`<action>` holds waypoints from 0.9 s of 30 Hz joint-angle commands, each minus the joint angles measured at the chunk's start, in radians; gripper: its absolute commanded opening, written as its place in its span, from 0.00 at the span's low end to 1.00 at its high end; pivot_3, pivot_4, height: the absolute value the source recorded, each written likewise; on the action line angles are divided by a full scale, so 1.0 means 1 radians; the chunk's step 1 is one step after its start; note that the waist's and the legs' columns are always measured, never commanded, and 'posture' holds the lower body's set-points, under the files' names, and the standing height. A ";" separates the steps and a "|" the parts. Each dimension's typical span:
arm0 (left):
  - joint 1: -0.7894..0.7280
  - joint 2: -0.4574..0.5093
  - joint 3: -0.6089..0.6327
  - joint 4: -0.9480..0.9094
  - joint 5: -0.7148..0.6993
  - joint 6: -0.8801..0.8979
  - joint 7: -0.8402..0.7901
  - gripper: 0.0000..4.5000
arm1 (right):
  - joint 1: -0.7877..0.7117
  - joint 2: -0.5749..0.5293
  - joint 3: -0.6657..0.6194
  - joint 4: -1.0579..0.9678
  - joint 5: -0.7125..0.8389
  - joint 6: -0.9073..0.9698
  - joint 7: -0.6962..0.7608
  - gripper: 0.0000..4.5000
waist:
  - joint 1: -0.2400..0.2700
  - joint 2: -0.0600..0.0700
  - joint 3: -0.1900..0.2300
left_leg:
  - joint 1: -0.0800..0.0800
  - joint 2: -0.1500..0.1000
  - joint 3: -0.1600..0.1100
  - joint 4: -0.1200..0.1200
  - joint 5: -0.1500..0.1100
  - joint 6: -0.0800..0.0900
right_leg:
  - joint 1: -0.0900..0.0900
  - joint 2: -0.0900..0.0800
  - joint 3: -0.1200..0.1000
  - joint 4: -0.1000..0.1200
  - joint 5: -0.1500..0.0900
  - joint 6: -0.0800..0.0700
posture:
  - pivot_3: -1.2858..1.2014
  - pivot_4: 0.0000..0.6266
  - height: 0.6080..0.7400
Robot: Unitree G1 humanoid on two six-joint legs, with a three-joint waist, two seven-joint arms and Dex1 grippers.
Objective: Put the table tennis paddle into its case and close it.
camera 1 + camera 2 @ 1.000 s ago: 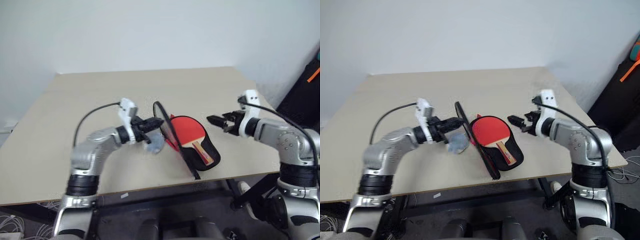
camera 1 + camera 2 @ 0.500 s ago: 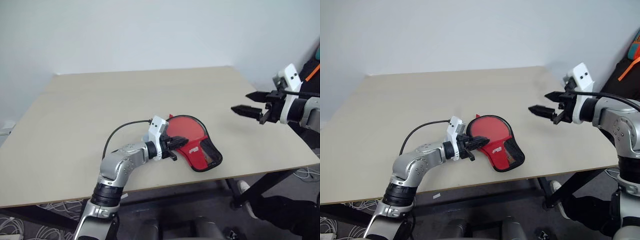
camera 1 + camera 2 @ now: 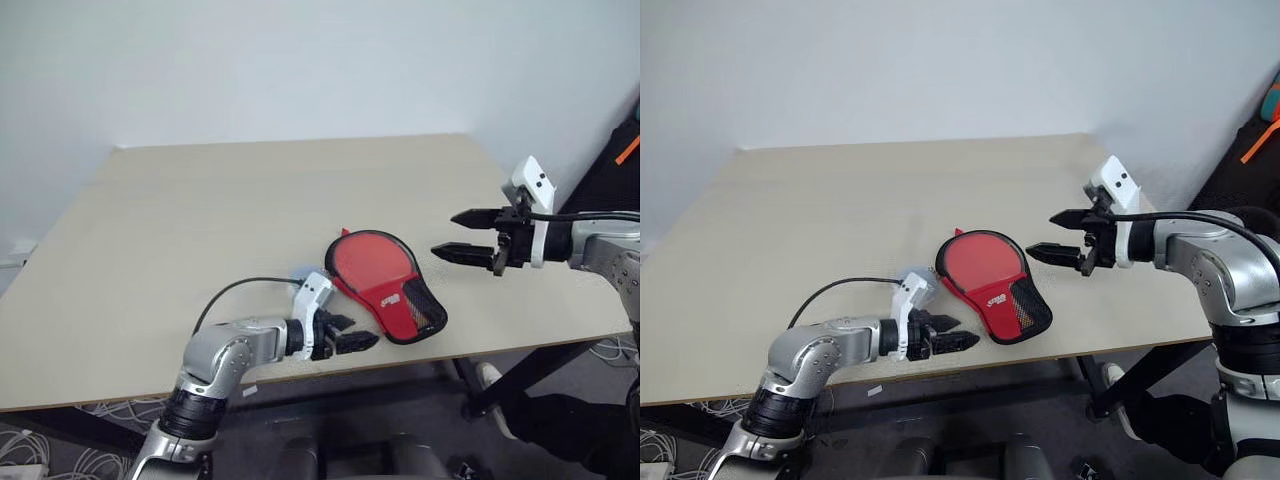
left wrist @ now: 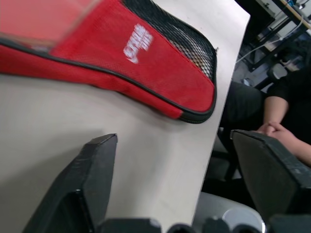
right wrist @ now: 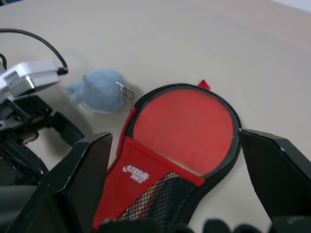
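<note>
The case (image 3: pixel 385 287) lies flat on the table with its clear and red front up and its black mesh neck toward the front edge. Through the clear front shows the red face of the table tennis paddle (image 5: pixel 183 127). Whether the zip is drawn shut I cannot tell. My left gripper (image 3: pixel 362 331) is open and holds nothing, low over the table's front edge, just left of the case's neck. My right gripper (image 3: pixel 445 233) hovers open and empty above the table, right of the case; from its wrist the gripper (image 5: pixel 175 135) looks down on the case (image 5: pixel 170 155).
A small pale blue-grey wad (image 5: pixel 99 90) hangs by a short chain from the case's zip, on its left side. The table (image 3: pixel 200 210) ends close in front of the case. A seated person's clasped hands (image 4: pixel 273 128) show beyond the table's front edge.
The case's front, held upright by my left gripper, has come down over the paddle. The left gripper has let go, opened and drawn back toward the front edge. The right gripper rose, staying open.
</note>
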 commanded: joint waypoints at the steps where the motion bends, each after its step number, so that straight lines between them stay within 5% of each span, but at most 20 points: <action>1: -0.013 -0.034 -0.003 0.021 -0.006 0.018 0.017 0.84 | -0.002 0.012 -0.030 -0.048 0.022 0.014 -0.026 1.00 | 0.000 0.000 0.000 | 0.000 0.000 0.000 0.000 0.000 0.000 | 0.000 0.000 0.000 0.000 0.000 0.000 | 0.52 0.00 1.00; 8: -0.062 -0.183 0.071 0.187 0.006 0.043 0.126 0.84 | -0.011 0.051 -0.056 -0.083 0.057 0.062 -0.088 1.00 | 0.008 0.000 0.000 | 0.001 -0.001 -0.001 0.002 0.000 0.000 | 0.002 0.000 -0.001 0.000 0.000 0.000 | 0.52 0.00 1.00; 27: -0.169 -0.359 0.193 0.394 0.009 0.122 0.207 0.84 | 0.009 0.100 -0.059 -0.110 0.089 0.078 -0.175 1.00 | 0.026 0.000 -0.002 | 0.002 -0.003 -0.003 0.003 0.000 0.000 | 0.006 -0.001 -0.001 -0.002 0.000 0.001 | 0.52 0.00 1.00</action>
